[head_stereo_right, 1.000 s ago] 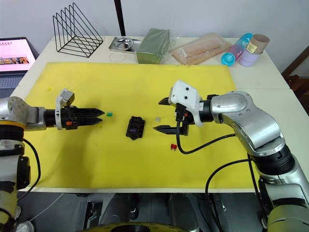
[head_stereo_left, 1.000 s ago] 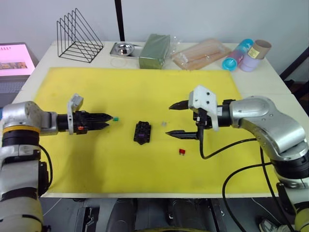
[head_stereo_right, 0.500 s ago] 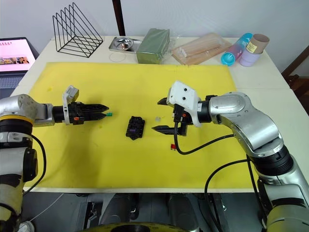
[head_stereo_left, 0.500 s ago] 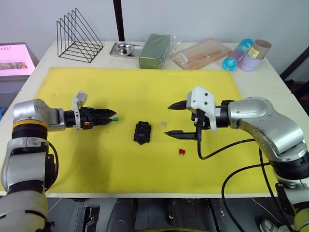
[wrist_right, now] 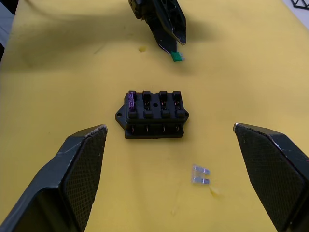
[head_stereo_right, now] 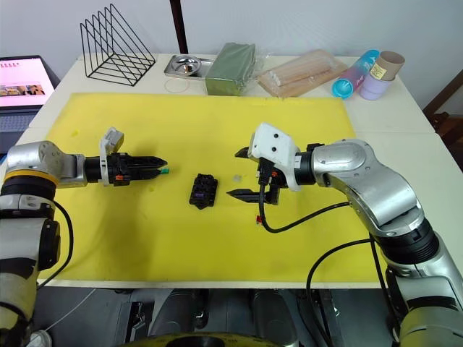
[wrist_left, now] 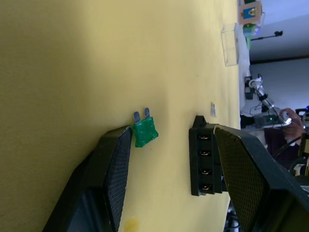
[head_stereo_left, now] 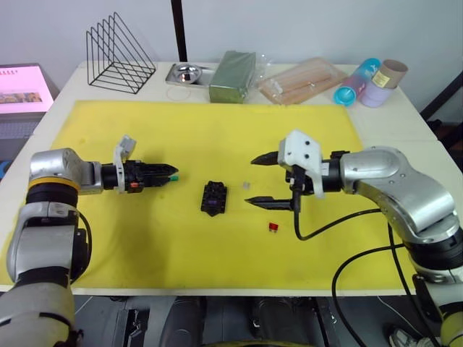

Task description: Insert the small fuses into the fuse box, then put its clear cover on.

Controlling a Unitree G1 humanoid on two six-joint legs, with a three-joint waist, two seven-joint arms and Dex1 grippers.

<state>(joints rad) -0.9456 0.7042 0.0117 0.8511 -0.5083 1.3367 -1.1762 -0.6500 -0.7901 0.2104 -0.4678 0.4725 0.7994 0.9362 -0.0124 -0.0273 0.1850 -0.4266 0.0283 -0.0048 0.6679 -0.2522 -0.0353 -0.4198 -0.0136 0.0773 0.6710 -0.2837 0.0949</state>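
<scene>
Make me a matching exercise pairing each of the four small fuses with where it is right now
Things:
1. green fuse
2. purple fuse
3. red fuse
4. pale clear fuse

Places:
A. seated in an end slot of the fuse box
B. at the left claw tips
C. loose on the yellow mat, between the fuse box and the right claw
D. on the mat below the right claw's lower finger

Pairs: 1-B, 2-A, 3-D, 4-C
</scene>
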